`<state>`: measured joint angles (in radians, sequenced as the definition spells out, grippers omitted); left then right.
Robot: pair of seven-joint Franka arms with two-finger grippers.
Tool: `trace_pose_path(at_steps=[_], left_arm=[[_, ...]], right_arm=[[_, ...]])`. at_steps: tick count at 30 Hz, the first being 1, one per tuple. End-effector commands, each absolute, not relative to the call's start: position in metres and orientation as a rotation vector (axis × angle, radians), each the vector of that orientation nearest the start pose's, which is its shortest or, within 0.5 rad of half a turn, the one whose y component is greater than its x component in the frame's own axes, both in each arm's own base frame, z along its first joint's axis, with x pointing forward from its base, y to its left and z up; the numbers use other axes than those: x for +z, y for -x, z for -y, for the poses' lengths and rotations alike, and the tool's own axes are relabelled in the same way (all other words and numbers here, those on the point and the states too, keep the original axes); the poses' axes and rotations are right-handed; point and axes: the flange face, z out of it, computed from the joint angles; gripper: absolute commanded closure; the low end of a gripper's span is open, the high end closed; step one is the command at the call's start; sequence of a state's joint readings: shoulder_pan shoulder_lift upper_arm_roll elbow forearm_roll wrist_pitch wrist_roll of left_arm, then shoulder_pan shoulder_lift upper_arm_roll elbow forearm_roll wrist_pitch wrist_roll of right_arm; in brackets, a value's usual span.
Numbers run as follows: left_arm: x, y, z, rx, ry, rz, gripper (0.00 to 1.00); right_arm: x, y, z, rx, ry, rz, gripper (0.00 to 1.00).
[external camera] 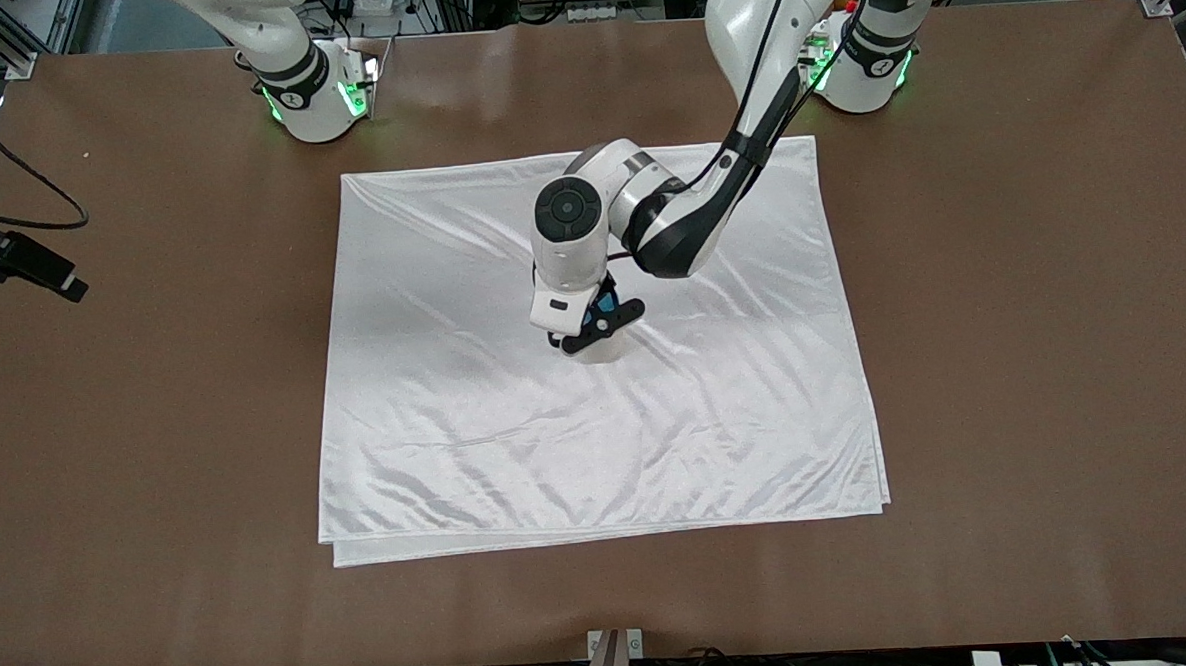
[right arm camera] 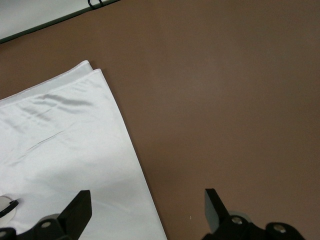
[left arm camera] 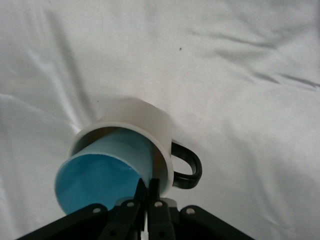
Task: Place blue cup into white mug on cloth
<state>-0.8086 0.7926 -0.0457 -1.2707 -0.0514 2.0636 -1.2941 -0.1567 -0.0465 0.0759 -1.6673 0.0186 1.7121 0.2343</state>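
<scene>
Left hand (left arm camera: pixel 146 200) pinches blue cup (left arm camera: pixel 102 172) rim, cup tilted inside white mug (left arm camera: pixel 142 127) on cloth (external camera: pixel 597 433). Straighten it before releasing. Right hand (right arm camera: pixel 145 210) waits, fingers wide, empty.

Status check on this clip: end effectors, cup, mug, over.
Left end effector shut on blue cup rim, cup tilted inside white mug on cloth. Right end effector open, waiting. Nothing obstructing.

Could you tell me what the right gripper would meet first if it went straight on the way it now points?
Probably the bare table, just beside the cloth's corner. The right gripper's jaws stand open and nothing else shows in that line, though depth is unclear.
</scene>
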Motion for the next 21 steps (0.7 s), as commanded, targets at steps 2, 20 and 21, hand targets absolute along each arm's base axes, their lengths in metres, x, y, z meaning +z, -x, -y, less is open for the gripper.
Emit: trace_pose_path(at_steps=[2, 20, 21], left_arm=[[0.281, -0.503, 0.558, 0.077, 3.073, 0.775, 1.00], [0.265, -0.510, 0.552, 0.069, 3.065, 0.747, 1.00], [0.264, -0.510, 0.552, 0.070, 3.065, 0.742, 1.00]], right_arm=[[0.625, -0.563, 0.048, -0.157, 3.102, -0.460, 0.00], [0.627, -0.576, 0.033, -0.095, 3.144, -0.406, 0.00], [0.626, -0.576, 0.030, -0.090, 3.146, -0.399, 0.00]])
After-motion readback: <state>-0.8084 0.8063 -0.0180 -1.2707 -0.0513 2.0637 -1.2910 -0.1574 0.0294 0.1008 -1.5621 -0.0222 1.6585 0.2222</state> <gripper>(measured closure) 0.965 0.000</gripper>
